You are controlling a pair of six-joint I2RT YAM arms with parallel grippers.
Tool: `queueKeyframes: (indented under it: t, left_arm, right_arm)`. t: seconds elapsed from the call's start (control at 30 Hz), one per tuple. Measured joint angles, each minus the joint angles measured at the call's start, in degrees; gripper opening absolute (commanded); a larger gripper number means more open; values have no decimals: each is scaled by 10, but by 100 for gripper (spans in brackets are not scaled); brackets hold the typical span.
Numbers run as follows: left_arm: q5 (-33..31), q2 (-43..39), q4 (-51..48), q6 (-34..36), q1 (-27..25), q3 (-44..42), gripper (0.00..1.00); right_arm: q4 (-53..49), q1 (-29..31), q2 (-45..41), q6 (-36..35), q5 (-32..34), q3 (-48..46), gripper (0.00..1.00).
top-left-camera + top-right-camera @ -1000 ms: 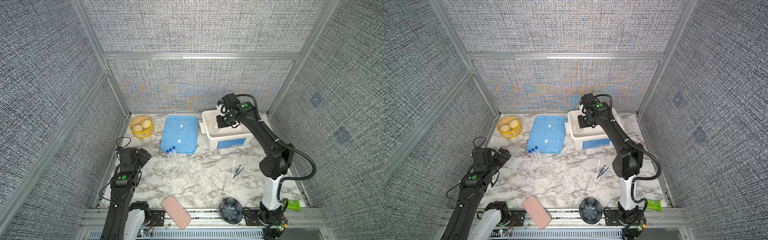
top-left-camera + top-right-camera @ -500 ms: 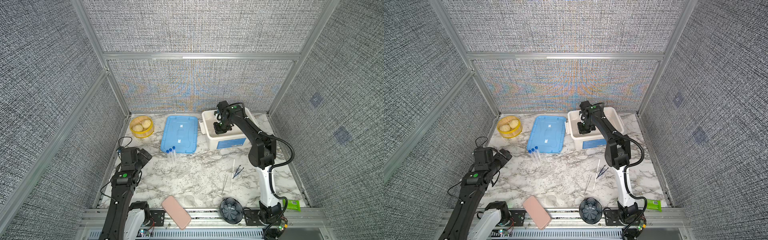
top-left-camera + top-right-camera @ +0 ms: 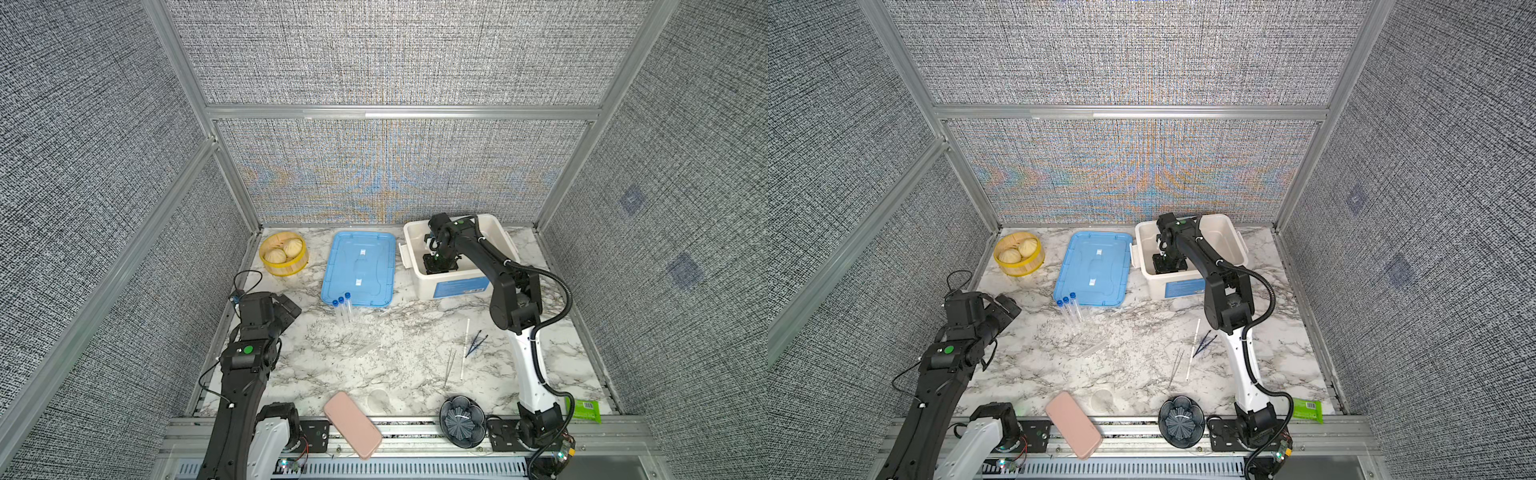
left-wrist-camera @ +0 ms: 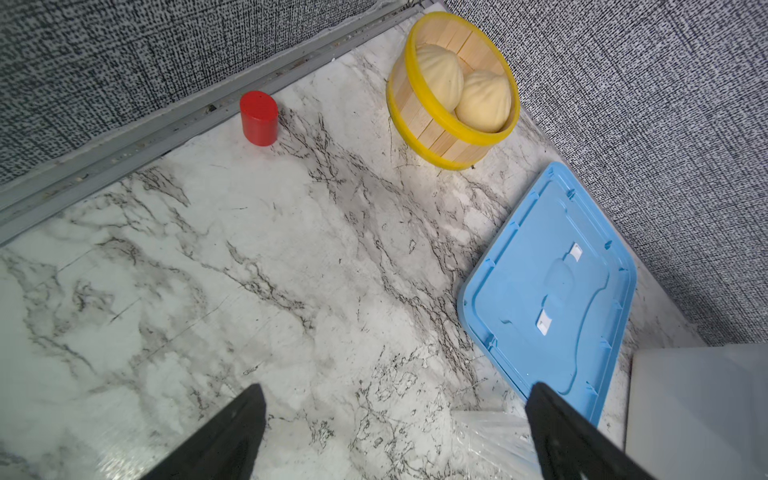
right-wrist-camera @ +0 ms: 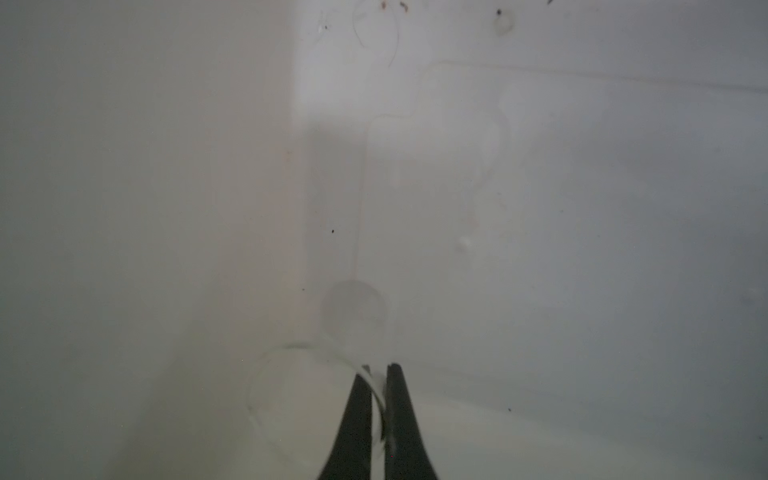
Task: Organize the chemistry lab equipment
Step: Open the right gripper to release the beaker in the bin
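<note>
My right gripper [image 3: 439,265] [image 3: 1168,264] reaches down inside the white bin [image 3: 457,286] [image 3: 1183,286]. In the right wrist view it [image 5: 378,368] is shut on the thin rim of a clear round container [image 5: 299,345] close to the bin's floor. Three blue-capped tubes [image 3: 343,307] [image 3: 1070,309] lie by the blue lid's near edge. Dark blue tweezers [image 3: 476,343] [image 3: 1204,344], a white stick [image 3: 464,349] [image 3: 1192,349] and silver tweezers [image 3: 449,365] [image 3: 1176,365] lie together right of the middle. My left gripper [image 3: 286,309] [image 3: 1005,309] [image 4: 395,390] hangs open over bare marble at the left, holding nothing.
A blue lid [image 3: 359,268] lies flat left of the bin. Also here are a yellow basket of buns [image 3: 284,253], a red cup [image 4: 259,118] by the left rail, a pink phone [image 3: 352,424], a dark flower-shaped bowl [image 3: 462,420] and a green packet [image 3: 584,409] at the front.
My right gripper has come down from above the bin's rim to deep inside it, still shut on the clear container. The left arm has barely moved.
</note>
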Motion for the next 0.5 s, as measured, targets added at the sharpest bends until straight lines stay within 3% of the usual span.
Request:
queueKeyframes:
  t: [0.17,0.5]
  left_arm:
    - [-3,-3,0,0,0,-4,99]
    - [-2,4,0,4,0,3,99]
  right_arm:
    - [4,0,-2,4,0,-9,16]
    - [8,2,-62,6,19,-30,38]
